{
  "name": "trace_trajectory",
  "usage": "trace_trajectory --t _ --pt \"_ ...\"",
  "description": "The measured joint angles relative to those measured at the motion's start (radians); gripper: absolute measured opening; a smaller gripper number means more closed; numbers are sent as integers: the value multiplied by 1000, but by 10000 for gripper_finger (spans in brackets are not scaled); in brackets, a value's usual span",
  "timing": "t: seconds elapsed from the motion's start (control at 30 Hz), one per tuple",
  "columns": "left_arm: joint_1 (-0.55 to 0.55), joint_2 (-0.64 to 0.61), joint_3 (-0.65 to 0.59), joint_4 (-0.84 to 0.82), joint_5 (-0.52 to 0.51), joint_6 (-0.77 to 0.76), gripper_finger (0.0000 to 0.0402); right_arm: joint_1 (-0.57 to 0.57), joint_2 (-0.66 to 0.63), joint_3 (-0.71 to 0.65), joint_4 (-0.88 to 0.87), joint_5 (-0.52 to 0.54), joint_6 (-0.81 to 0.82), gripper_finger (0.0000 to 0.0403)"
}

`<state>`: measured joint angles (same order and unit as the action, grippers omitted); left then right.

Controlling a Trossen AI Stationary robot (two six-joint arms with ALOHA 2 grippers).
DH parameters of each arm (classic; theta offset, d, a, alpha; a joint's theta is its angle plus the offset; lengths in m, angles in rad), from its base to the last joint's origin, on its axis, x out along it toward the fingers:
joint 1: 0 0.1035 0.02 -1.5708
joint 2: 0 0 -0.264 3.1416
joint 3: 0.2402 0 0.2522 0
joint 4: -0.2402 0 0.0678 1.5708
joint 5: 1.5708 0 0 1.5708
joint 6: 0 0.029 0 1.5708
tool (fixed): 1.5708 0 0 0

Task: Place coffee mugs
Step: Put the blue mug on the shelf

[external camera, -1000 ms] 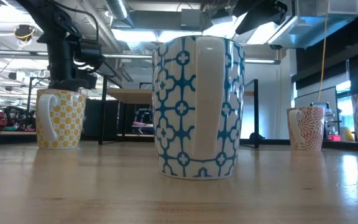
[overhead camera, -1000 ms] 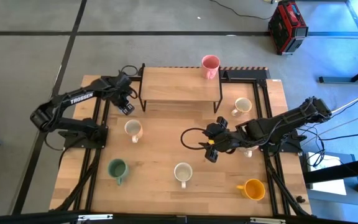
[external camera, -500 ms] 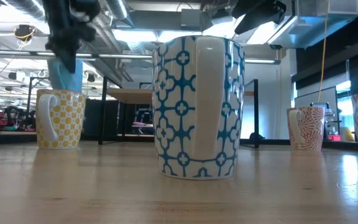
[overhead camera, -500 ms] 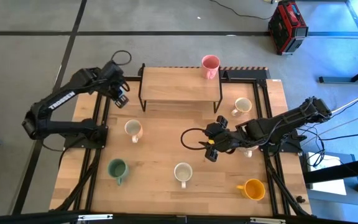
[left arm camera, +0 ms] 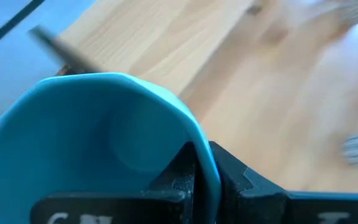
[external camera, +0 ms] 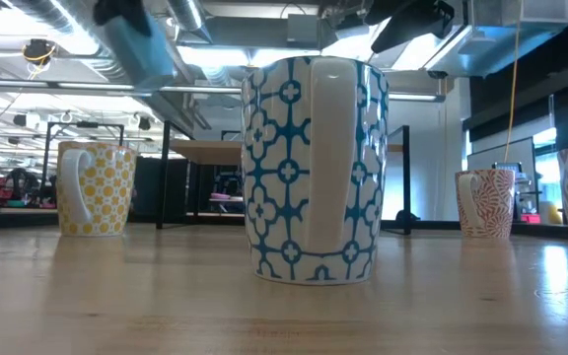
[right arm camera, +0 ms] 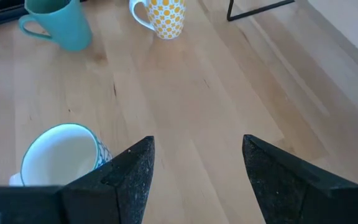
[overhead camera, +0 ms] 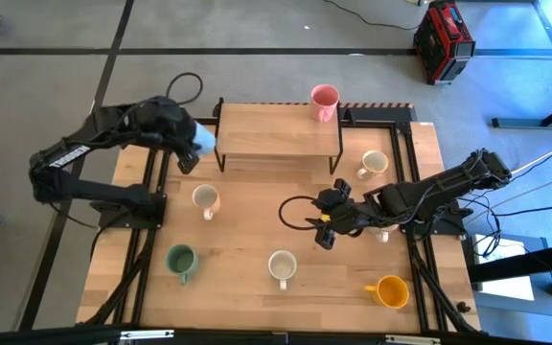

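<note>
My left gripper (overhead camera: 192, 144) is shut on a blue mug (overhead camera: 204, 140) held in the air beside the left end of the raised wooden shelf (overhead camera: 278, 130). In the low view the blue mug (external camera: 142, 47) hangs tilted, high above the table. A pink mug (overhead camera: 325, 101) stands on the shelf's far right corner. On the table stand a yellow-dotted cream mug (overhead camera: 205, 199), a green mug (overhead camera: 180, 259), a blue-patterned cream mug (overhead camera: 283, 264), another cream mug (overhead camera: 374, 164) and an orange mug (overhead camera: 389, 291). My right gripper (overhead camera: 322, 224) hovers open over the table's middle. My left gripper pinches the blue mug's wall at the rim (left arm camera: 207, 163), one finger (left arm camera: 178, 179) inside the cup and one finger (left arm camera: 230, 179) outside. The mug is lifted clear of the table and sits tilted in the hold.
The shelf stands on thin black wire legs (overhead camera: 220, 153) at the table's far middle. A black cable loop (overhead camera: 293, 213) lies by my right gripper. Bare wood lies between the mugs (right arm camera: 185, 93). A red box (overhead camera: 443, 38) sits on the floor beyond the table.
My left gripper has risen from the table's far left part with the blue mug and swung toward the shelf's left end. The mug went from low behind the yellow-dotted mug to high in the air and has tipped over to a tilt. My right arm has kept still.
</note>
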<state>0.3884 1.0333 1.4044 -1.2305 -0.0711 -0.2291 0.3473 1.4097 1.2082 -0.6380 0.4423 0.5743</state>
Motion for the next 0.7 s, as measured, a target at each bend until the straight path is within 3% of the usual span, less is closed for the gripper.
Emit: trace_trajectory --t 0.3,0.7 --pt "-248 140 0 140 -10 -105 17 43 -5 -132 301 2 -36 232" --pt "-366 463 0 210 -18 -189 17 52 -5 -254 314 10 -6 232"
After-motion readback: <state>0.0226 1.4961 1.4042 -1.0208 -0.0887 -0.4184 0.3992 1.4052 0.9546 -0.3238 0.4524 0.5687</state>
